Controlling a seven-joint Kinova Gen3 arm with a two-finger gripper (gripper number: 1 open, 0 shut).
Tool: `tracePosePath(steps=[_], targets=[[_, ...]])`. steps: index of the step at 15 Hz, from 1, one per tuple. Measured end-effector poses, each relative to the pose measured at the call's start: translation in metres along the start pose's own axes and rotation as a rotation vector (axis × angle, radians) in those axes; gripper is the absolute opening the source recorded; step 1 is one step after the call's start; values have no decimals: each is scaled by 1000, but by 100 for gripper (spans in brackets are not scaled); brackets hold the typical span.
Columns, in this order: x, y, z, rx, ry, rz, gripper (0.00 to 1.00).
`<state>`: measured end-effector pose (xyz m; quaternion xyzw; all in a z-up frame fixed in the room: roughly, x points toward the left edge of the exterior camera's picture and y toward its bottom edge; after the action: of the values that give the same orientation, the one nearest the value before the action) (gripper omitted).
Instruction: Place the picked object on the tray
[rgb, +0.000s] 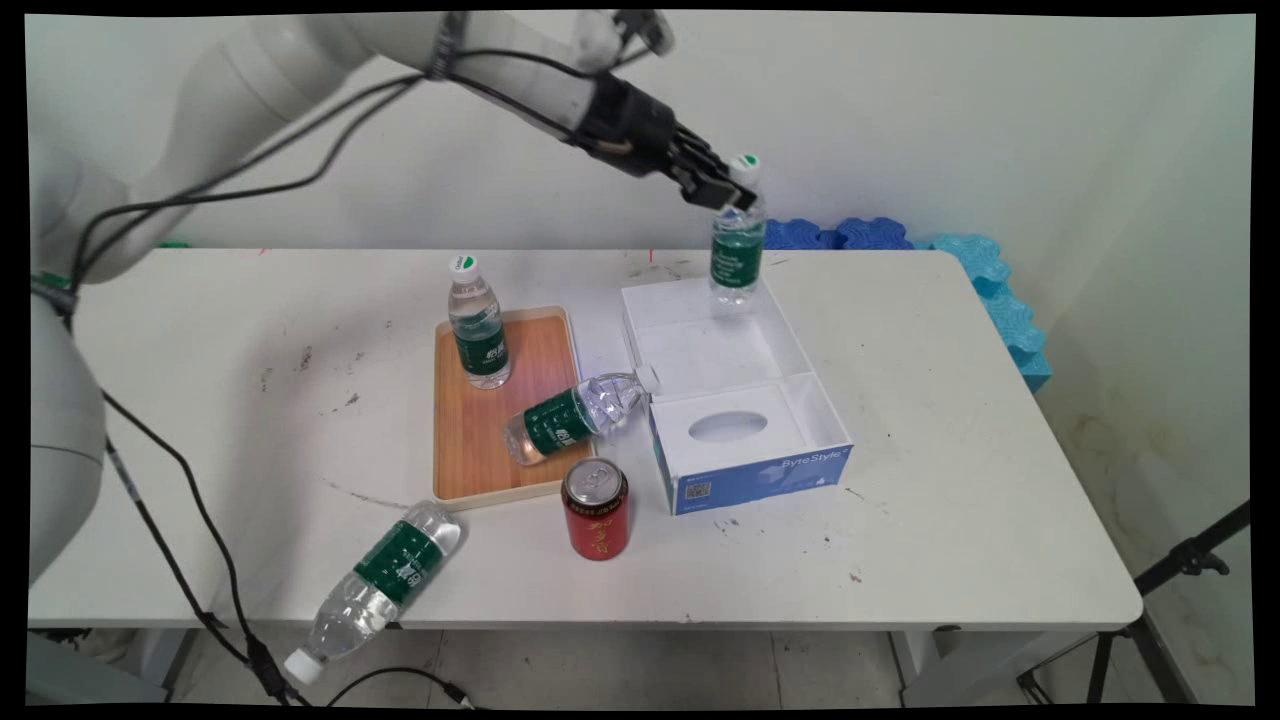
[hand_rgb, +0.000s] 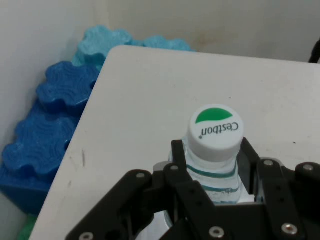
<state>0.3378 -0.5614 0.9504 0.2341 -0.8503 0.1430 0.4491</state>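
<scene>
Pinching the neck of an upright water bottle (rgb: 738, 255) just under its white cap (hand_rgb: 215, 132), the fingers (hand_rgb: 181, 159) are shut on it. The bottle is held above the open white box (rgb: 715, 345) near the counter's (rgb: 950, 480) far edge, with blue foam mats (rgb: 985, 270) beyond the far right corner.

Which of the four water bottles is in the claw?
The upright bottle over the open white box, gripped at its neck by the claw; the others are free.
</scene>
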Motion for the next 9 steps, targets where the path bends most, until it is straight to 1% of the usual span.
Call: tracePosePath(steps=[3, 5, 9], targets=[[-7, 0, -46, -5, 11, 5, 0], [-15, 0, -68, -12, 8, 8, 0], [-42, 1, -117, -34, -7, 6, 0]])
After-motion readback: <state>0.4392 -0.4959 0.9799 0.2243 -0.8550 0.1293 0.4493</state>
